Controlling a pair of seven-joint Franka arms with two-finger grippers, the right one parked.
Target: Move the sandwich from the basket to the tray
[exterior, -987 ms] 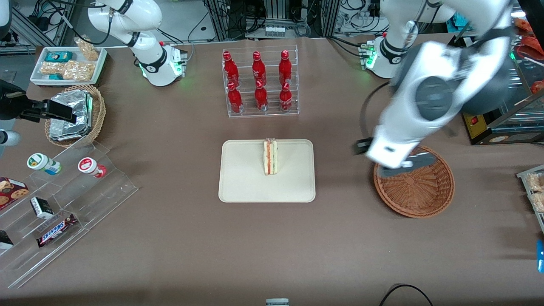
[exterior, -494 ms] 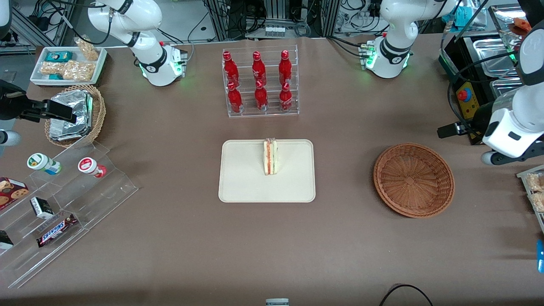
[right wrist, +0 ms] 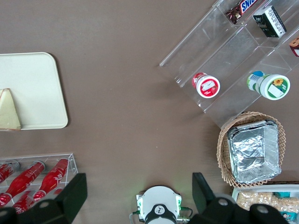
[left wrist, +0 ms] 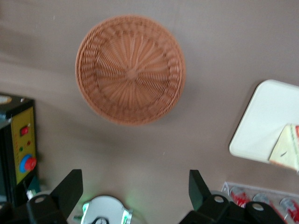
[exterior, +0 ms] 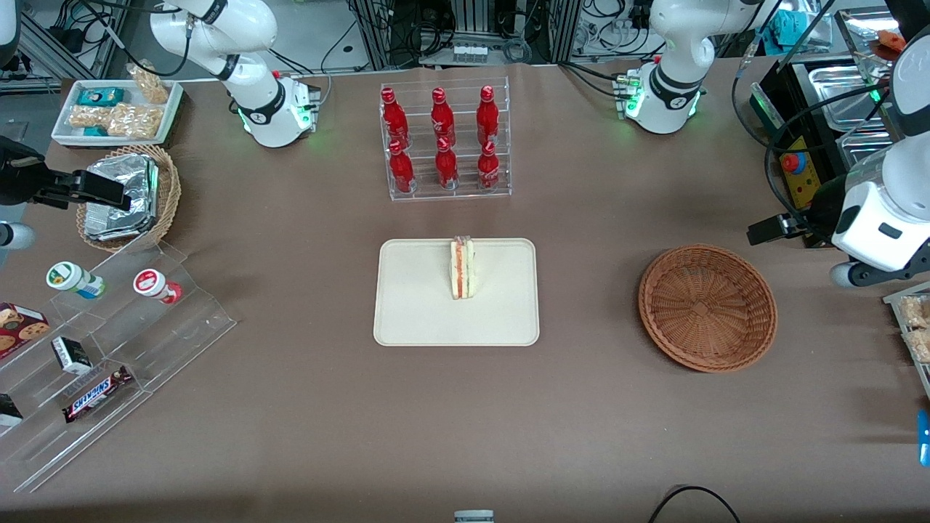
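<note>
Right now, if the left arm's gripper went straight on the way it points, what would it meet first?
The gripper, open and empty, points down at bare table next to the basket, so probably the table first, though depth is unclear.

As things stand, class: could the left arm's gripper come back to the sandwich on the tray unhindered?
Probably yes. The gripper is open, high above the table near the empty basket. The sandwich stands alone on the tray, with only bare table between basket and tray.
</note>
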